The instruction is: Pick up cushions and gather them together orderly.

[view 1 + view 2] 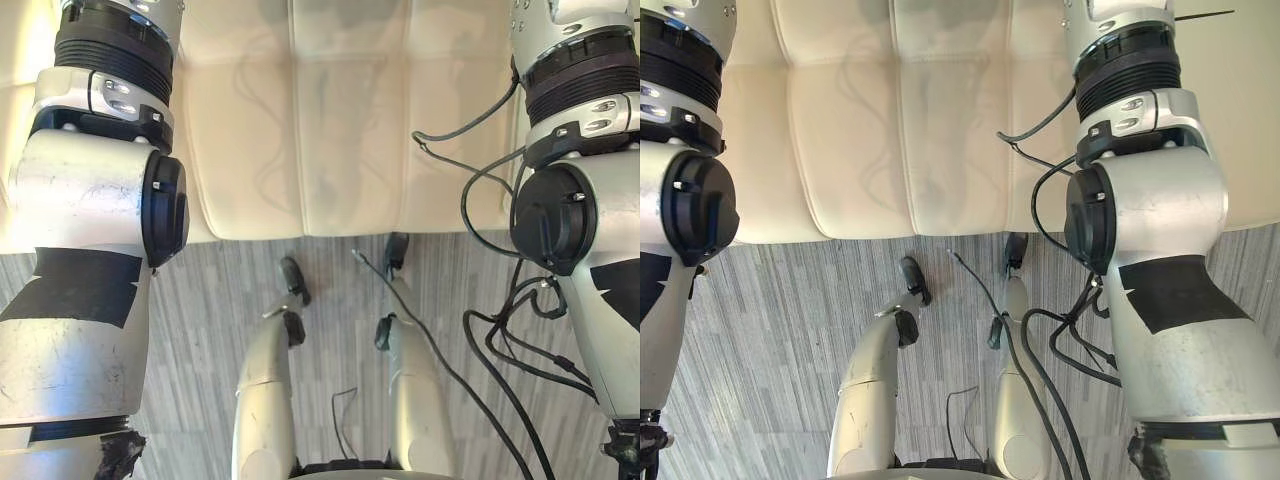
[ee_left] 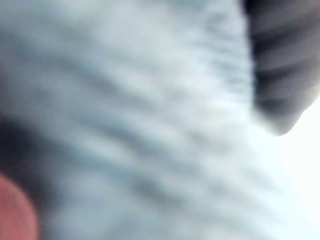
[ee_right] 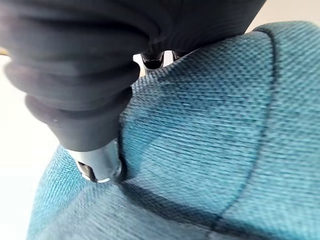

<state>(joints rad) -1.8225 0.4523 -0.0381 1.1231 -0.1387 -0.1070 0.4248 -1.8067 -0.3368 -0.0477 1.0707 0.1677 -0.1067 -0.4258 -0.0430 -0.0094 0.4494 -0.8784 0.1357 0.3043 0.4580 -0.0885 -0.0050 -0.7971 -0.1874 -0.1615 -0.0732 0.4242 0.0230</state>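
My left robot hand is close against pale grey cloth; I cannot tell its state. My right robot hand pinches the teal cushion, thumb dug into a fold. Risk: a cloth-only pinch may slip under the cushion's weight and drop it askew on the sofa.

A cream, leather-like sofa spans the upper part of both eye views, its seat split into panels by stitched seams. Its rounded front edge meets a grey, streaked floor. In the right wrist view a teal woven cushion shows against a pale surface.
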